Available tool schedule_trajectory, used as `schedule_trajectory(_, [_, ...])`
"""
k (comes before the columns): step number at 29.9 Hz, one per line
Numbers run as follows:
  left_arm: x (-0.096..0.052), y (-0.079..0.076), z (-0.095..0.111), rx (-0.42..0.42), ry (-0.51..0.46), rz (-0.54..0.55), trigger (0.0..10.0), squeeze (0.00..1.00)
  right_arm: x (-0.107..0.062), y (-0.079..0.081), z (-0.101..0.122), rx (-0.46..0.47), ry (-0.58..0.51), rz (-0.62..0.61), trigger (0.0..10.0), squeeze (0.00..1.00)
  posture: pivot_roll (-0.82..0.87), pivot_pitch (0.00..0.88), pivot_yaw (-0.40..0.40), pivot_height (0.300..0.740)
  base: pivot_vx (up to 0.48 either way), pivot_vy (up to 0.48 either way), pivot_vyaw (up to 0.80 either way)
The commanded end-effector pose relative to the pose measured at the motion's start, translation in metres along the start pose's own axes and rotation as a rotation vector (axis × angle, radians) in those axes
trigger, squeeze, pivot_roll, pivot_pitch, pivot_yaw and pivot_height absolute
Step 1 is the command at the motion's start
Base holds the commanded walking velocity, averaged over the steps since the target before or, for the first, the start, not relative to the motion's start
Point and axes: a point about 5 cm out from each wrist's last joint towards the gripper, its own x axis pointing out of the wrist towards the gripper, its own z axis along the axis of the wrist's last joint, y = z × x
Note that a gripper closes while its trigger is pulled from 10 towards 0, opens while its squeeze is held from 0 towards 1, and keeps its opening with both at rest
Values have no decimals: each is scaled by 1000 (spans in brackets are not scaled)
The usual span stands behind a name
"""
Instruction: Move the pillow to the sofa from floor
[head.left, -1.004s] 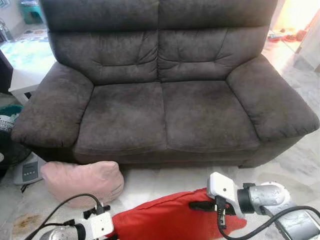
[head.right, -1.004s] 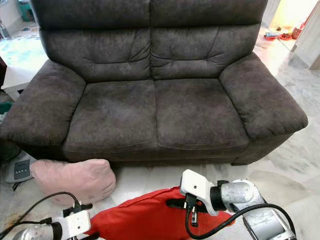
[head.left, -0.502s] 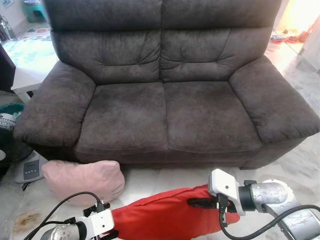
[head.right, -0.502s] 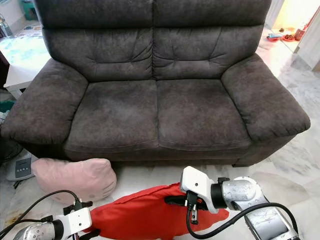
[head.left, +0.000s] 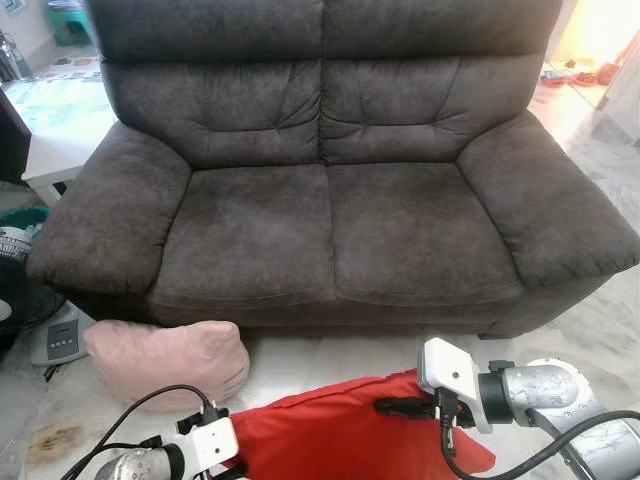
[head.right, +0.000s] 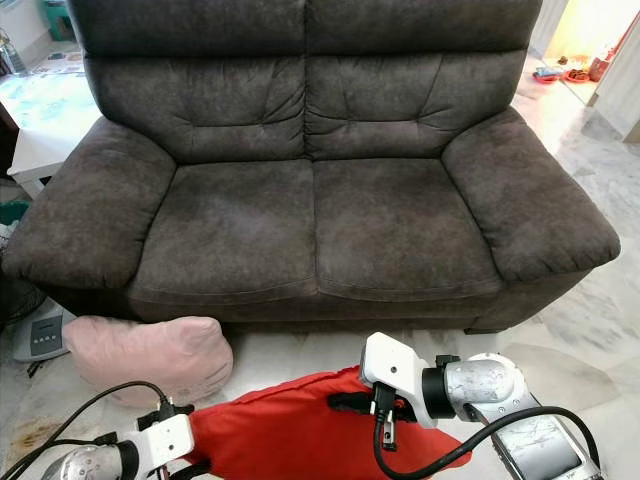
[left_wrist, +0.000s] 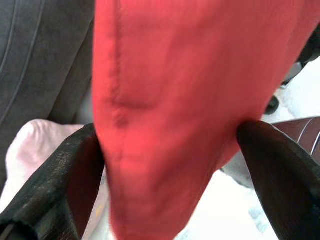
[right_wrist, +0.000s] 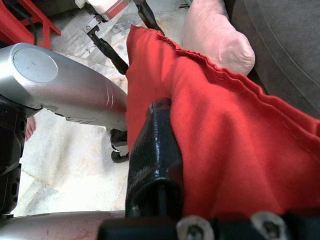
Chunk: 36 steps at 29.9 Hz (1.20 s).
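Note:
A red pillow (head.left: 340, 432) hangs low in front of the dark grey-brown sofa (head.left: 330, 230), held at the right end. My left gripper (left_wrist: 170, 175) is open around its left end, a black finger (left_wrist: 65, 185) on each side of the cloth. My right gripper (head.left: 400, 407) is shut on the right end; one black finger (right_wrist: 152, 160) lies over the red cloth and the other is hidden under it. The sofa's two seat cushions are bare.
A pink pillow (head.left: 165, 360) lies on the pale marble floor (head.left: 590, 330) against the sofa's front left corner. A bathroom scale (head.left: 60, 338) sits beside it. A white table (head.left: 50, 165) stands left of the sofa. Cables trail from both wrists.
My left gripper has shifted slightly to the right along the red pillow. The pillow's right corner sags lower under the right gripper. The camera view moved a little.

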Motion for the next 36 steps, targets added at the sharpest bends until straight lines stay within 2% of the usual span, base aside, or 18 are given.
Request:
schedule_trajectory(1, [-2,-3,-5,-20,13,-15,10000,0,-8,-1,24,-85,-91,-14,10000,0,95,66,-18,740,0,0,0])
schedule_trajectory(2, [-2,-4,-6,-17,23,-16,10000,0,-8,-1,24,-84,-91,-14,10000,0,95,67,-18,740,0,0,0])
schedule_trajectory(3, [-1,-5,-7,-18,31,-16,8118,0,-8,-1,24,-84,-91,-14,10000,0,95,67,-18,740,0,0,0])
schedule_trajectory(5, [-1,-5,-7,-19,36,-16,8118,0,-8,-1,24,-84,-91,-14,10000,0,95,67,-18,740,0,0,0])
schedule_trajectory(6, [-1,-6,-9,-20,48,-15,0,0,-8,-1,24,-83,-91,-15,10000,0,95,69,-19,740,0,0,0])
schedule_trajectory(15, [-1,-12,-16,-14,98,-31,0,0,-8,-3,24,-80,-88,-25,10000,0,95,73,-19,740,0,0,0])
schedule_trajectory(26, [0,-15,-16,-12,102,-44,0,0,-8,-3,23,-78,-85,-28,10000,0,96,75,-20,740,0,0,0])
schedule_trajectory(33, [-1,-16,-18,5,109,-50,0,0,-6,-4,22,-75,-82,-30,10000,0,100,76,-19,740,0,0,0])
schedule_trajectory(36, [-3,-18,-21,42,134,-65,0,0,-4,-4,22,-73,-84,-25,10000,0,101,76,-20,740,0,0,0])
